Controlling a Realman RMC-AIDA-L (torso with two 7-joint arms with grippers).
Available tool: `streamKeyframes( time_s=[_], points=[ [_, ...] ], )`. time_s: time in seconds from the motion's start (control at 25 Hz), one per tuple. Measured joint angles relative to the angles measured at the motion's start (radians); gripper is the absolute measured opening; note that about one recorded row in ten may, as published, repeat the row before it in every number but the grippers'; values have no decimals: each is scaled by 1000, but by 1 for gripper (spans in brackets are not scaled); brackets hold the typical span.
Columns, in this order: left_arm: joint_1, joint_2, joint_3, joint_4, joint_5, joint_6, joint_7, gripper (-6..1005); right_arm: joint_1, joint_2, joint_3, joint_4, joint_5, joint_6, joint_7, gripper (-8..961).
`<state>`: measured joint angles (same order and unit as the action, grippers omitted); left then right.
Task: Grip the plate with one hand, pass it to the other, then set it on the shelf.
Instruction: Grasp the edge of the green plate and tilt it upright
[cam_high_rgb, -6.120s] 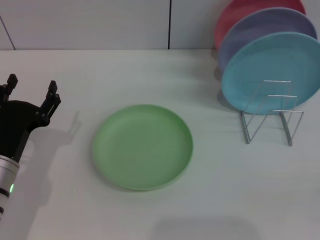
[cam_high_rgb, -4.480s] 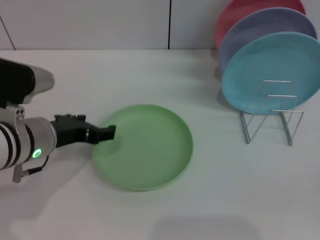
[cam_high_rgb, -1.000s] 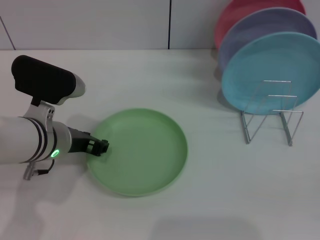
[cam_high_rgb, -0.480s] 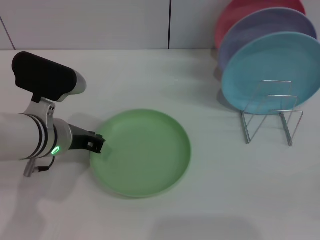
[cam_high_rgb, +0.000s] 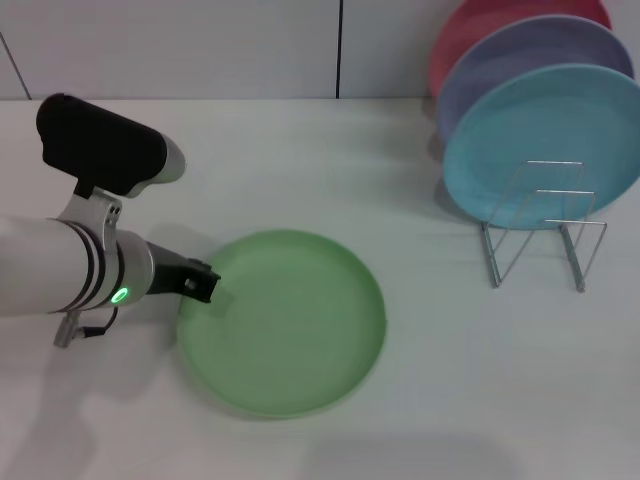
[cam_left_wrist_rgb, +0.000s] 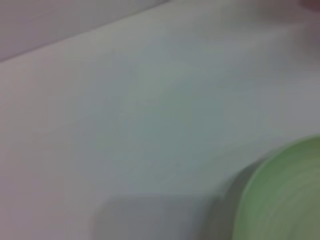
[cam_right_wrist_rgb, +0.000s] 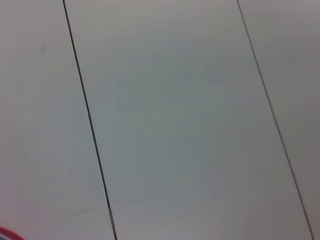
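Note:
The light-green plate (cam_high_rgb: 290, 325) is in the middle of the white table (cam_high_rgb: 300, 150) in the head view. My left gripper (cam_high_rgb: 205, 285), black with a silver wrist and a green light, is shut on the plate's left rim. The plate looks slightly raised and tilted, with a shadow under it. Part of the plate's rim also shows in the left wrist view (cam_left_wrist_rgb: 287, 200). The silver wire shelf (cam_high_rgb: 545, 235) stands at the right of the table. My right gripper is out of view; the right wrist view shows only wall panels.
A teal-blue plate (cam_high_rgb: 545, 140), a lavender plate (cam_high_rgb: 520, 60) and a pink-red plate (cam_high_rgb: 470, 30) stand on edge in the back of the shelf. The wall rises just behind the table.
The left gripper took hold of the plate's left rim. Over the last second the plate has shifted a little toward me and its rim has come up off the table.

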<state>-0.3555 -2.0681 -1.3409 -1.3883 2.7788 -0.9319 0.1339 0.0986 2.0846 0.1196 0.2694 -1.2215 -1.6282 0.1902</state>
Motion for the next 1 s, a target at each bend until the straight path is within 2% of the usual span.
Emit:
streamKeyframes(
  time_s=[0.16, 0.36, 0.48, 0.6, 0.72, 0.84, 0.92, 0.96, 1.0],
  points=[
    [20, 2, 0, -69, 0, 0, 2, 48, -3, 0, -20, 2, -3, -62, 0, 757],
    [25, 4, -7, -131, 4, -3, 11, 37, 28, -10, -118, -1, -10, -267, 7, 755],
    [27, 5, -9, -153, 7, -1, 19, 30, 90, -48, -156, -2, -45, -367, 74, 754],
    [35, 5, -14, -185, 8, 2, 36, 28, 193, -111, -180, -5, -132, -399, 153, 752],
    [37, 5, -25, -216, 8, 1, 49, 28, 327, -174, -183, -12, -205, -356, 184, 751],
    [36, 5, -35, -243, 9, -3, 59, 28, 456, -227, -184, -57, -233, -274, 330, 750],
    [37, 5, -37, -264, 9, -6, 65, 28, 533, -242, -185, -156, -271, -212, 495, 749],
    [40, 5, -43, -283, 9, -8, 65, 28, 600, -213, -201, -346, -337, -130, 724, 749],
    [40, 5, -43, -283, 9, -8, 65, 28, 600, -213, -201, -346, -337, -130, 724, 748]
  ],
)
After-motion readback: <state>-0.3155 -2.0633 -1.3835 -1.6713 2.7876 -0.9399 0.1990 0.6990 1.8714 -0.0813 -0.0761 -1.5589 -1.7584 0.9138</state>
